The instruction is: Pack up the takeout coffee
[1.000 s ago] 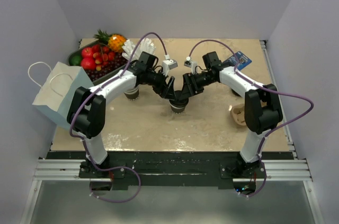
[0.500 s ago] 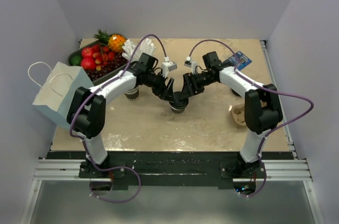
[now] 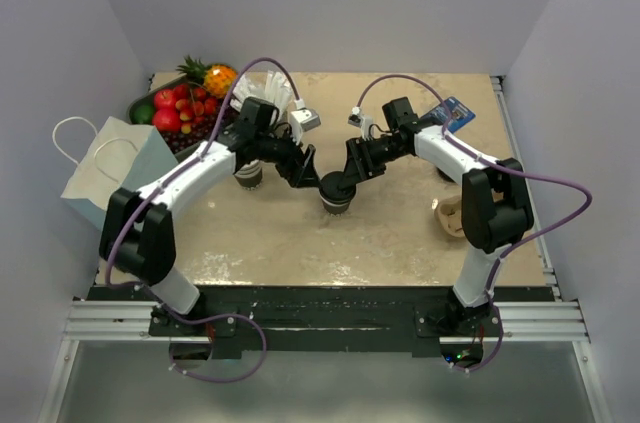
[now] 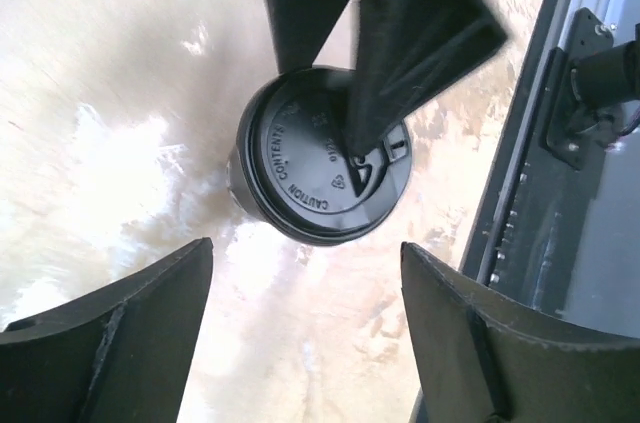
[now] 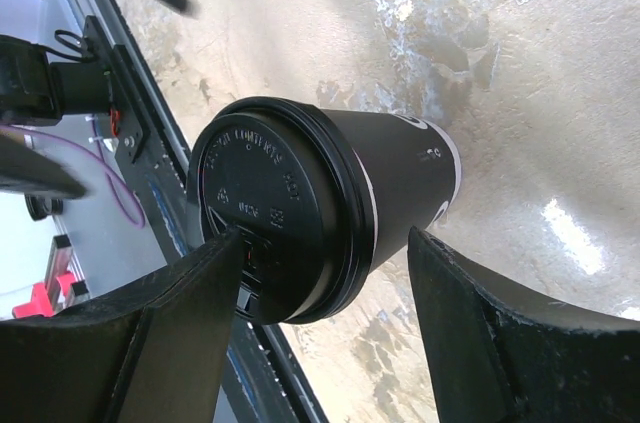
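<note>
Black paper cup with round black plastic lid (image 3: pixel 336 195): standing upright mid-way across the beige mottled table (image 3: pixel 400 233). Right gripper (image 5: pixel 328 243): hanging over the lid, jaws parted, gripping nothing, one finger seemingly touching it. Left gripper (image 4: pixel 305 253): hovering just beside, jaws wide, holding nothing.

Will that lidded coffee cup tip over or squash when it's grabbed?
The cup looks like paper, so a hard squeeze would probably dent it. It seems narrower at its base, so a sideways push may tip it. The lid looks snapped on, likely stiffening the rim.
</note>
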{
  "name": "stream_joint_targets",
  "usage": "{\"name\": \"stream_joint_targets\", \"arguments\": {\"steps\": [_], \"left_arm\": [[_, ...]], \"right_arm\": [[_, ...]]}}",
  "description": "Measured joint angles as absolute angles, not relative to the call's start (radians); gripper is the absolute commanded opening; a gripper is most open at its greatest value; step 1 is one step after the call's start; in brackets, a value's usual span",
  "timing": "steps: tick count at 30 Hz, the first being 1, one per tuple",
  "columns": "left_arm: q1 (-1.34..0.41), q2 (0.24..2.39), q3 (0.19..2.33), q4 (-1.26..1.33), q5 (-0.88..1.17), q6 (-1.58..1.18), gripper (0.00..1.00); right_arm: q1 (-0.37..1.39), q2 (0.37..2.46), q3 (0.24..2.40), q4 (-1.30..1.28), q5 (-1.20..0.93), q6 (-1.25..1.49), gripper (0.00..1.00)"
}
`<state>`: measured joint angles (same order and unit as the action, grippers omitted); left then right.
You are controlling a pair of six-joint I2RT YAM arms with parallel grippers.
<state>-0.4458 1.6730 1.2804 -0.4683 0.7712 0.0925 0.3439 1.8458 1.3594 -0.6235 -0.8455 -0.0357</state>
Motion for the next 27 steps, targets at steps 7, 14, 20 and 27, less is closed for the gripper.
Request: {"name": "stream_joint_targets", "arguments": {"steps": [7, 14, 20, 27], "left_arm": [[-0.461, 1.454, 1.045, -0.337, 0.686, 0.231, 0.8], [-0.48, 1.519, 0.96, -0.241, 0.532, 0.246, 0.77], [-0.48, 1.566, 0.959, -0.142, 0.529, 0.157, 0.76], [-0.48, 1.607, 0.953, -0.048, 0.565, 0.062, 0.76]], "right_arm": [[0.344, 1.872, 1.381, -0.621, -0.847, -0.033, 0.73], [0.344, 1.875, 1.386, -0.624, -0.851, -0.029, 0.76], [0.344, 1.875, 1.399, -0.624, -0.849, -0.028, 0.78], [0.344, 1.879, 1.411, -0.624, -0.847, -0.025, 0.78]]}}
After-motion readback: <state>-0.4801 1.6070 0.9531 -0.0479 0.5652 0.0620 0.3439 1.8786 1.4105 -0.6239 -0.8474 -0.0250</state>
